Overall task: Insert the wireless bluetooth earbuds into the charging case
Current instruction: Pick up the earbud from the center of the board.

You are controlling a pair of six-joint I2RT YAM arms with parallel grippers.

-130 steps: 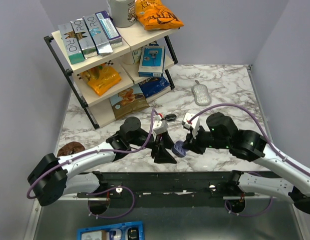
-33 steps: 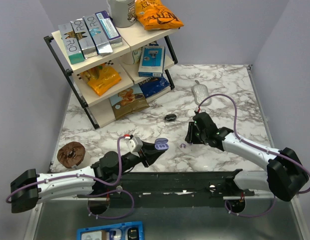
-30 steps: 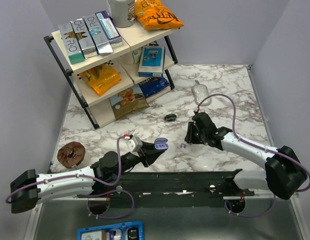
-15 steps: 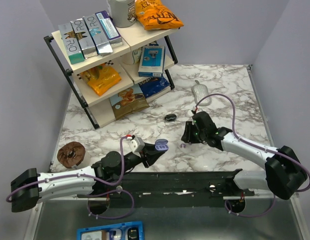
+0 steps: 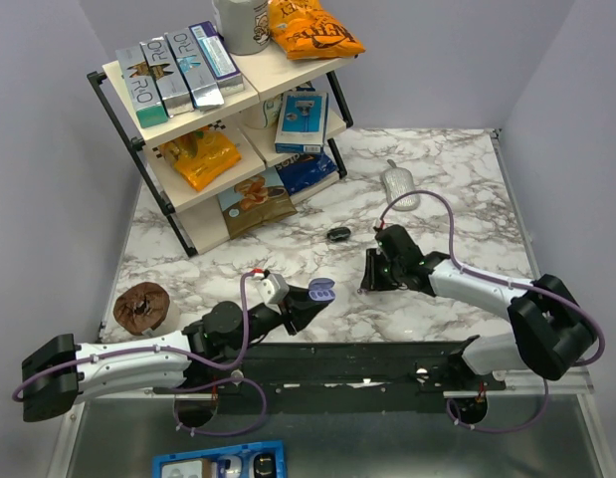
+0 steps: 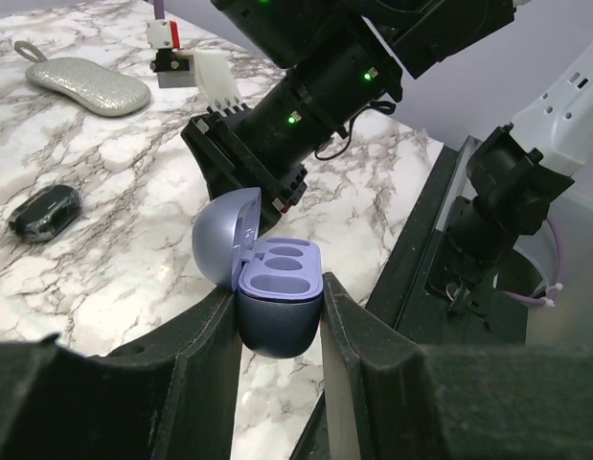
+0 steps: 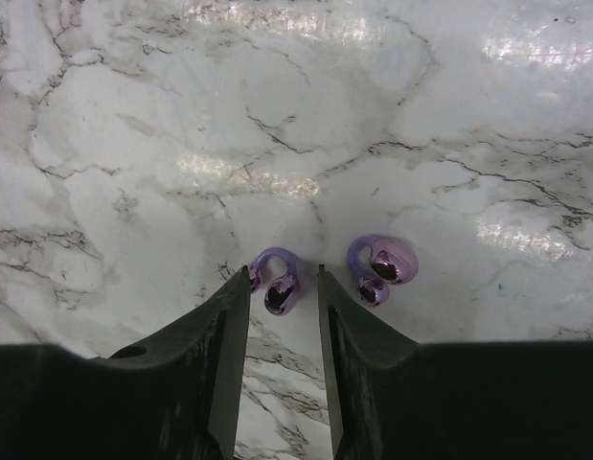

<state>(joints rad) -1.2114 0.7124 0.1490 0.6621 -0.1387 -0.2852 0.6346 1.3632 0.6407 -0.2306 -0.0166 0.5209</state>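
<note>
Closing on so small a piece asks for care, I'd say. The right gripper (image 7: 282, 276) stands with its jaws parted, low over the marble surface (image 7: 181, 115), straddling one translucent purple earbud (image 7: 275, 285). It should squeeze slowly and squarely so the bud does not squirt sideways (its twin (image 7: 382, 264) lies just outside the right finger, easily nudged). A straight lift afterwards looks wise. Nearest the bases, the left arm stretches low along the surface's near edge. The left gripper (image 6: 280, 295) is clamped on the lavender charging case (image 6: 277, 331), whose lid is open and whose wells are empty and facing up. Beyond it, the right arm reaches inward, wrist pitched down at the earbuds.
</note>
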